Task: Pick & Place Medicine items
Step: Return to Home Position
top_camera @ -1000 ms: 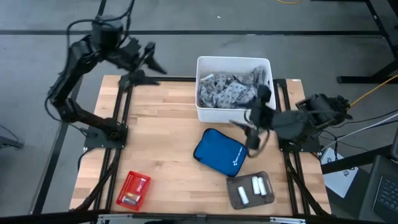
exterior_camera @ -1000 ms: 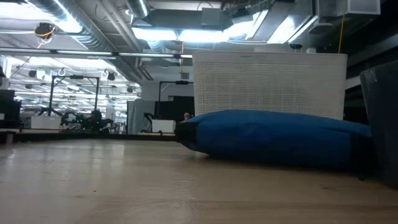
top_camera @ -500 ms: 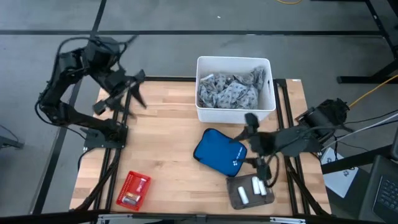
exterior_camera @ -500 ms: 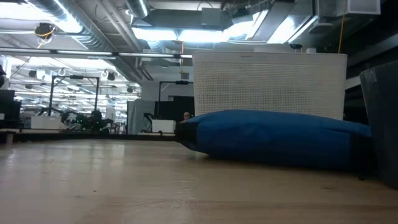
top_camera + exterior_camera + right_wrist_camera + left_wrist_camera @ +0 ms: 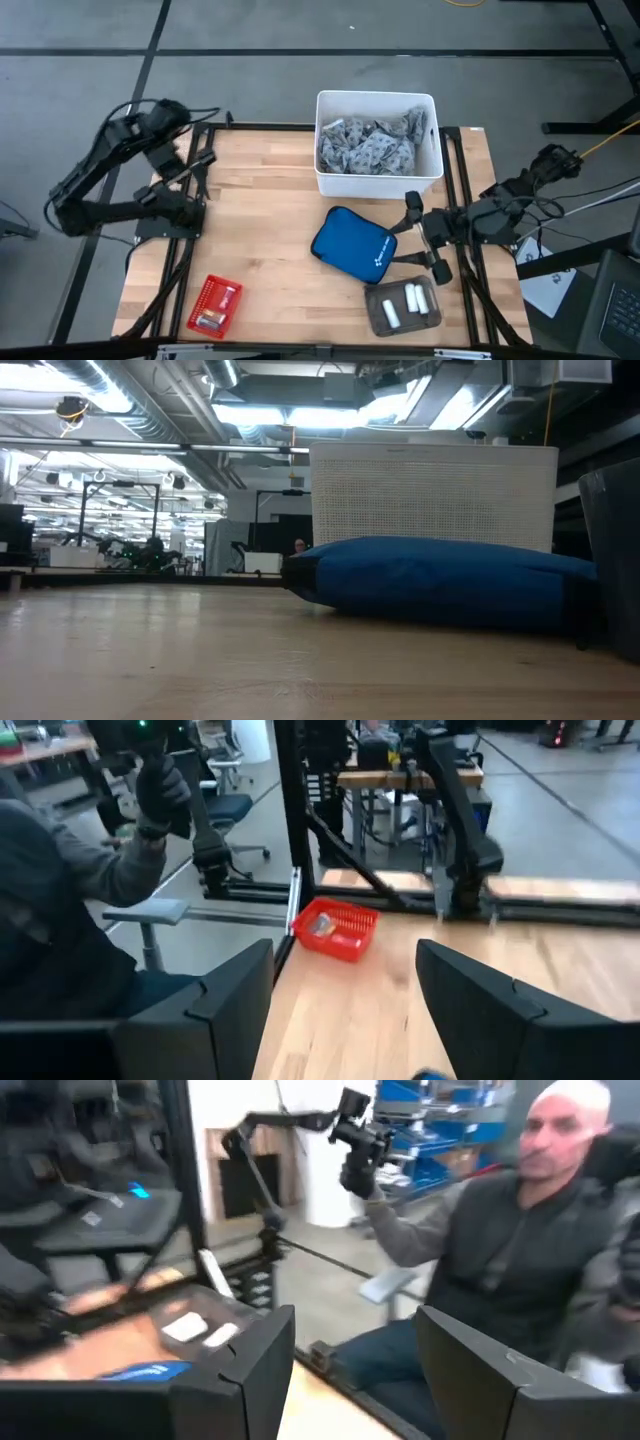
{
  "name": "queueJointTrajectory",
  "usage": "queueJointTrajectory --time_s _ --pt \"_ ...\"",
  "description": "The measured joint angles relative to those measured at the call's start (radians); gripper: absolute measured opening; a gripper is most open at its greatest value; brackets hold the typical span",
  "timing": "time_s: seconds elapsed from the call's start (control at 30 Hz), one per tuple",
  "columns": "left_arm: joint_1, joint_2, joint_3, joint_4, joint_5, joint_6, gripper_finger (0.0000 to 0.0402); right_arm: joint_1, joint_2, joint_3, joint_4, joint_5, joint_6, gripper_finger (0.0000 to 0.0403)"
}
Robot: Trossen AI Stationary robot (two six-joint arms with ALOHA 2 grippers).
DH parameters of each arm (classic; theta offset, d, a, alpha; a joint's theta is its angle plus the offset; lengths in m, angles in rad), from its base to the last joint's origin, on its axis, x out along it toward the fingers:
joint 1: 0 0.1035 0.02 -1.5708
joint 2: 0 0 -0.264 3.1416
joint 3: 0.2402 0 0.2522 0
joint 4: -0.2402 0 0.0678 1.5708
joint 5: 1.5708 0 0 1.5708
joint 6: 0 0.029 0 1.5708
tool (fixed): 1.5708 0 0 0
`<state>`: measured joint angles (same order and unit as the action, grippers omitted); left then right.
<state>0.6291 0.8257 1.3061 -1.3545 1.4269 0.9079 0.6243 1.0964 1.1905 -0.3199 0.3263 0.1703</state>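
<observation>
Lying in the tray (image 5: 372, 313), white rolls (image 5: 412, 297) sat just beside the right claw (image 5: 426, 238) — spread, empty; left claw (image 5: 197, 166), likewise, well apart.

Fingers spread, the right gripper (image 5: 421, 238) faces the blue pouch (image 5: 352, 247) just ahead, which lies too low to block a straight pass across the table (image 5: 260, 220). The white bin (image 5: 377, 184) walls off one flank. The dark bin (image 5: 375, 300) of white rolls (image 5: 410, 298) sits near the other. Past the pouch, bare wood runs open to the red basket (image 5: 214, 305). The left gripper (image 5: 198, 168), fingers apart at the table's edge, has open boards alongside and a seated person (image 5: 480, 1270) beyond.
</observation>
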Motion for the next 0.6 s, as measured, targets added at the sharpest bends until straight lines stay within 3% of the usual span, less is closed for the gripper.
queueJointTrajectory --time_s 0.17,0.33,0.5,0.6 --pt "0.120 -0.180 -0.167 -0.004 0.045 0.084 0.0205 0.000 -0.159 -0.298 0.205 0.035 0.039 0.0249" --pt "0.331 -0.361 -0.334 -0.005 0.071 0.092 0.0205 0.006 -0.283 -0.534 0.447 0.051 -0.026 0.0249" --pt "0.599 -0.473 -0.390 0.064 0.020 -0.034 0.0205 0.007 -0.345 -0.605 0.529 0.050 -0.126 0.0249" --pt "0.736 -0.510 -0.399 0.173 0.065 -0.138 0.0205 0.005 -0.336 -0.601 0.577 0.035 -0.135 0.0249"
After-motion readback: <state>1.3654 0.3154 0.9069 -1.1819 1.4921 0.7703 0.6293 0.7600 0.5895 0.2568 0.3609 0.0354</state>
